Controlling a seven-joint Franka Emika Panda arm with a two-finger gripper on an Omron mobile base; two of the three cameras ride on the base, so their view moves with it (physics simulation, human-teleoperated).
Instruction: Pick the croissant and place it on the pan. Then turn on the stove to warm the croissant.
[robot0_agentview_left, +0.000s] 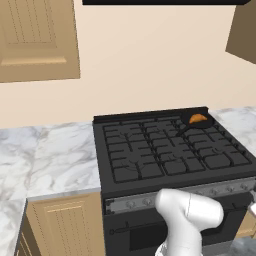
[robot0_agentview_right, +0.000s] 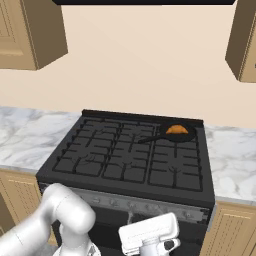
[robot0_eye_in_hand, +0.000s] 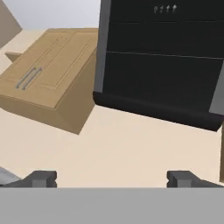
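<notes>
Claw (robot0_eye_in_hand: 112, 178) released, low before stove (robot0_agentview_right: 125, 172) front edge; croissant (robot0_agentview_right: 176, 130) in pan (robot0_agentview_right: 172, 135).

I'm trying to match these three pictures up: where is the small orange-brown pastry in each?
Left base view: orange-brown crescent croissant in the round black pan, stove's back right.
Right base view: croissant in the pan, upper right.
Hand view: not in it.
Shared landmark: the black stove.

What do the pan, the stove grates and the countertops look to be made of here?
Pan: matte black, probably cast iron or coated metal, no shine; it holds the croissant.
Stove grates: dull dark cast metal, by their heavy bars.
Countertops: polished white marble or a look-alike, with grey veining.
Being rendered, all three are guesses.
</notes>
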